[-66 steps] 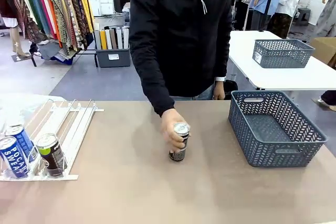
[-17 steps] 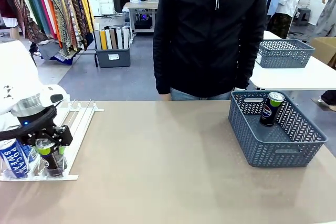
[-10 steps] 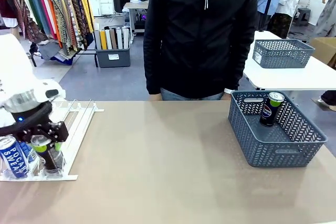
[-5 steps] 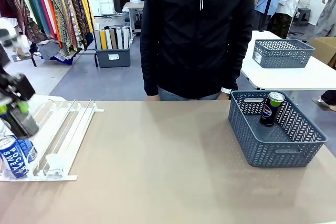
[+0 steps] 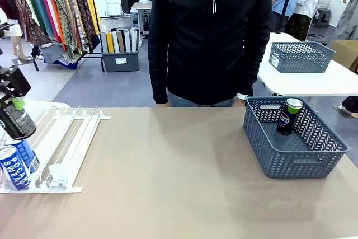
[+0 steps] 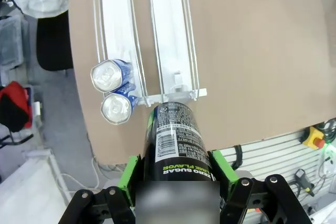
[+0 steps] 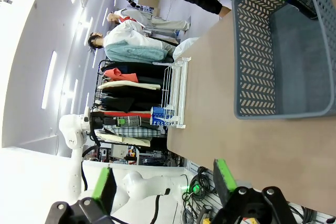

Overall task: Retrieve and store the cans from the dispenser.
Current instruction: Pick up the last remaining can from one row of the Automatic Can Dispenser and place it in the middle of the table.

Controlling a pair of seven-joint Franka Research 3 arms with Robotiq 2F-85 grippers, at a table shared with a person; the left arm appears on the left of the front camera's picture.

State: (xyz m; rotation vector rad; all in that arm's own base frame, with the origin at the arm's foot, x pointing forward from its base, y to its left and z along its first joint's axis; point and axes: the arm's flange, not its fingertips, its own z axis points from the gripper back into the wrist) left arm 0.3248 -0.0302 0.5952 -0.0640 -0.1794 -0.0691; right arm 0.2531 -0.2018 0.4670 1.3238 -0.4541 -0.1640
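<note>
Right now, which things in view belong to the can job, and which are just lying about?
Job: green-labelled can, held in the left jaws; two blue cans in the dispenser; Pepsi can in the near grey basket.
Lying about: far grey basket on the white table; clothes rack; floor bin of folders.

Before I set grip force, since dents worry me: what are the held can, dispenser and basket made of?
Held can: likely aluminium, judging by its glossy printed label. Dispenser: seemingly white-and-clear plastic, with see-through rails. Basket: apparently grey plastic, a matte moulded lattice.
</note>
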